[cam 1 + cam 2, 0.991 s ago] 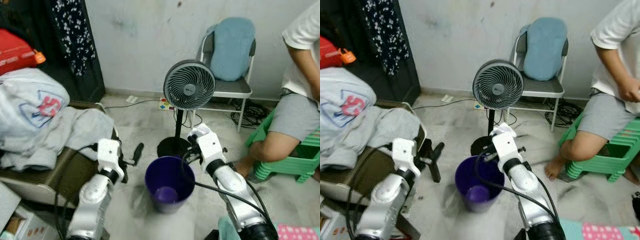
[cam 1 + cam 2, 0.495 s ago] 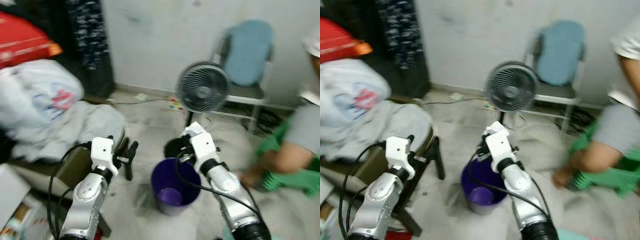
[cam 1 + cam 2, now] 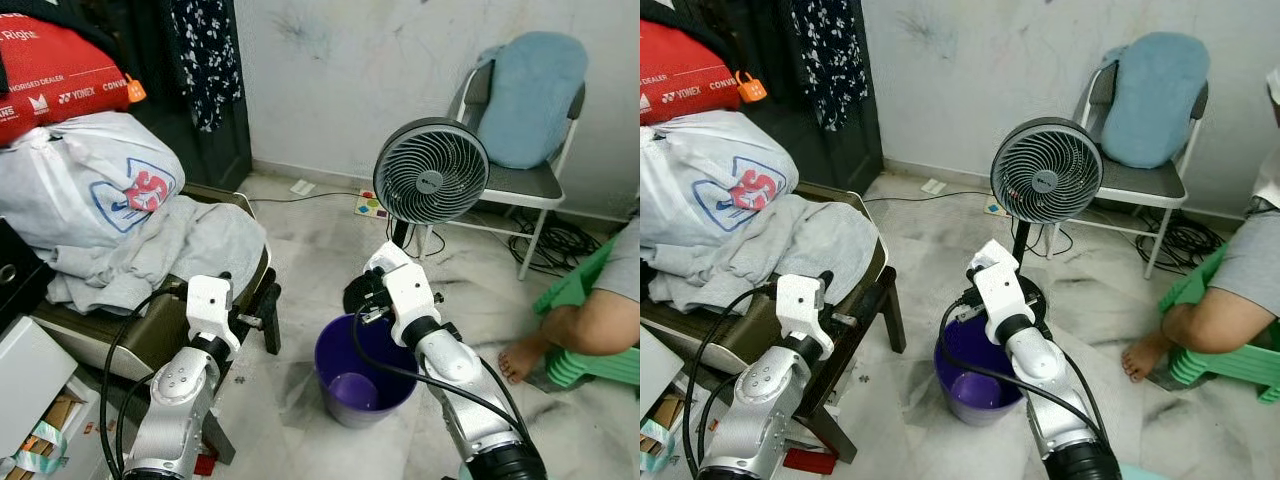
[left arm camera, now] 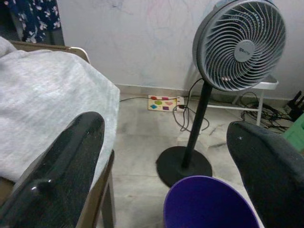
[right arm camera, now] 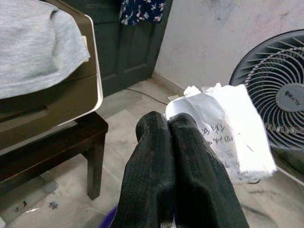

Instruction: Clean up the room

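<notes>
Since a second ago the head camera has swung left and steadied, so the bench with its heap of clothes now takes more of the picture, while the purple bin (image 3: 366,372) sits as before on the floor just in front of the standing fan (image 3: 430,170).

At this moment the right tool (image 5: 176,142) has its two black fingers pressed together on a crumpled sheet of white paper (image 5: 221,130), and it hangs above the bin's far rim, on the fan's side. The left tool (image 4: 166,156) is spread wide and holds nothing, poised between the bench (image 3: 205,300) and the bin.

My worry is the release. Only an edge of the sheet looks pinched, and the tool seems closer to the rim than to the middle of the opening, so letting go here could send the paper fluttering down behind the bin, against the fan's base (image 4: 184,166). If the fan is running, its draught could carry so light a sheet off altogether. A person's bare foot (image 3: 518,358) rests on the floor beyond the bin, so a wide swing of that arm should be avoided.
</notes>
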